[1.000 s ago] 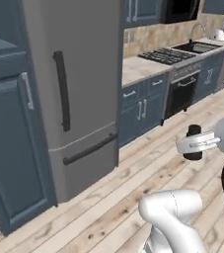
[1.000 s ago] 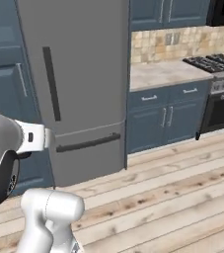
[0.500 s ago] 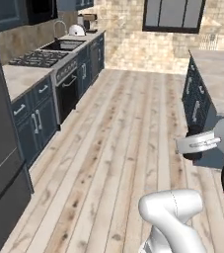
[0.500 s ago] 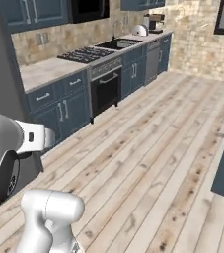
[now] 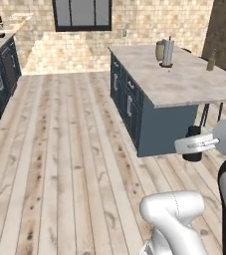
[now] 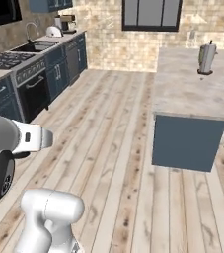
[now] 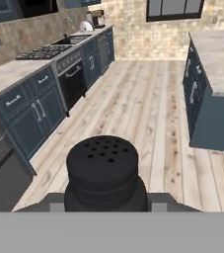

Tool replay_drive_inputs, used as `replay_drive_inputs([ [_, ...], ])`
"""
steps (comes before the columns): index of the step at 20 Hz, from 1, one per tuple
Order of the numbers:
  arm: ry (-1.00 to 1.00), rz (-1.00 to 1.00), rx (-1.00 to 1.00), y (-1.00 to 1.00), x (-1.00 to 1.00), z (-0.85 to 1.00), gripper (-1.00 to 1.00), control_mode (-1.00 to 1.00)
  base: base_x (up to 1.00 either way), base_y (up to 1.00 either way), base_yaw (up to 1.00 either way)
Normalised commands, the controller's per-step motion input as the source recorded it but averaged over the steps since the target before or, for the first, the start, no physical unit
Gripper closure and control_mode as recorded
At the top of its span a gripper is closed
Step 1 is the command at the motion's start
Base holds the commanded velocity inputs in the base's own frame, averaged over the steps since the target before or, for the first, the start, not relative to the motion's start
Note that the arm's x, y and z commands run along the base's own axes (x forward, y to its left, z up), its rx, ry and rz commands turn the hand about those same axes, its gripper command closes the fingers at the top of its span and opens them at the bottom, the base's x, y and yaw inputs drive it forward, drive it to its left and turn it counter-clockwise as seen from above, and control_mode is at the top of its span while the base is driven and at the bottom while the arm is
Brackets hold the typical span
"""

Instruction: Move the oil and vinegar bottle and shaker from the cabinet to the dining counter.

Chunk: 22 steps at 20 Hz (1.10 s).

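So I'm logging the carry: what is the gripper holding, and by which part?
The gripper holds the dark shaker, clamped at its lower body; its perforated top stands free above the fingers.

A simulated kitchen with a pale wood plank floor (image 6: pixel 118 148). On the right stands the dining counter (image 6: pixel 192 91), a beige marbled top on a slate-blue base, with a paper towel roll (image 6: pixel 206 58) upright near its far end. Along the left wall run dark blue cupboards (image 6: pixel 5 96), a stove (image 6: pixel 7 59) and a sink (image 6: pixel 34 45). A dark-framed window (image 6: pixel 150 15) sits in the far brick wall.
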Motion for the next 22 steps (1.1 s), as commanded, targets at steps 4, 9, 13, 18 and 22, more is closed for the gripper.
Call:
replay_drive_inputs([
  [4,0.0,0.0,0.0,0.0,0.0,0.0,1.0,1.0,0.17,-0.31,-0.23],
  [9,0.0,0.0,0.0,0.0,0.0,0.0,1.0,1.0,0.43,-0.53,-0.01],
  [13,0.0,0.0,0.0,0.0,0.0,0.0,1.0,1.0,0.44,-0.65,0.0],
  [18,0.0,0.0,0.0,0.0,0.0,0.0,1.0,1.0,0.45,-0.62,0.02],
  [22,0.0,0.0,0.0,0.0,0.0,0.0,1.0,1.0,0.39,-0.64,0.04],
])
